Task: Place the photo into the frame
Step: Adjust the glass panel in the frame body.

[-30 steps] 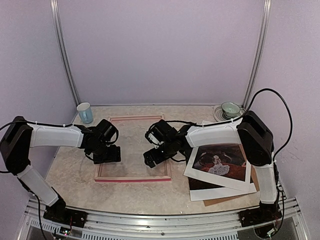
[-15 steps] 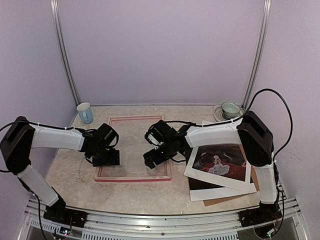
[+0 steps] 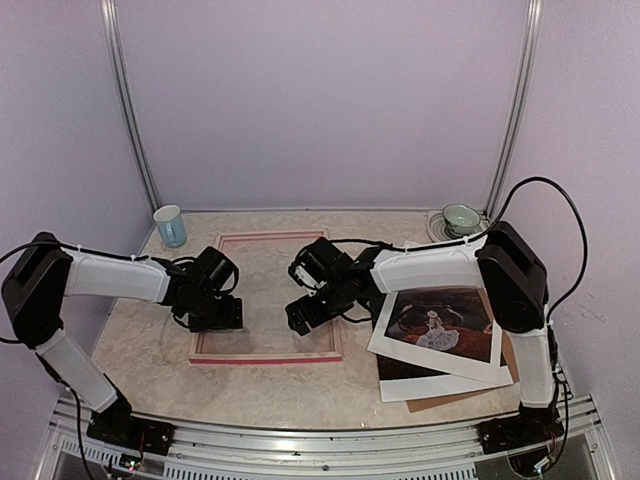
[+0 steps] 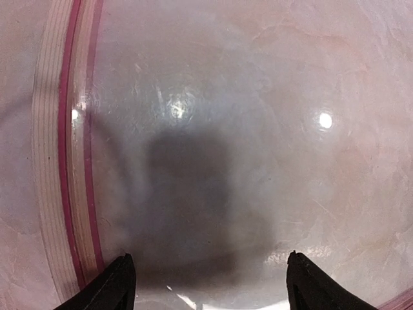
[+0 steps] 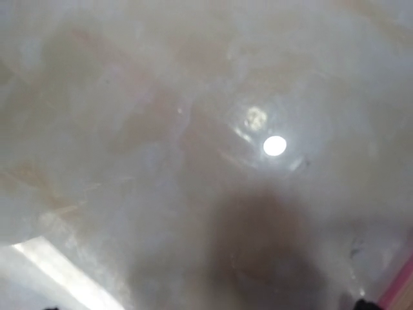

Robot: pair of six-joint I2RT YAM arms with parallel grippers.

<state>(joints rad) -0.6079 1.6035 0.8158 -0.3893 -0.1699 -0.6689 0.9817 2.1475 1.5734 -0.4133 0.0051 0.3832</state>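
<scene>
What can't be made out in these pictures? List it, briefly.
- Right gripper: fingers hidden under the wrist from above; wrist view blurred.
- Brown board: mostly covered by the photo and white sheet, top view.
- Bowl: too small to see contents, top view.

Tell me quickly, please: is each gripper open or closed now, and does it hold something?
Left gripper: open, holding nothing, above the frame.
Right gripper: open, holding nothing.
</scene>
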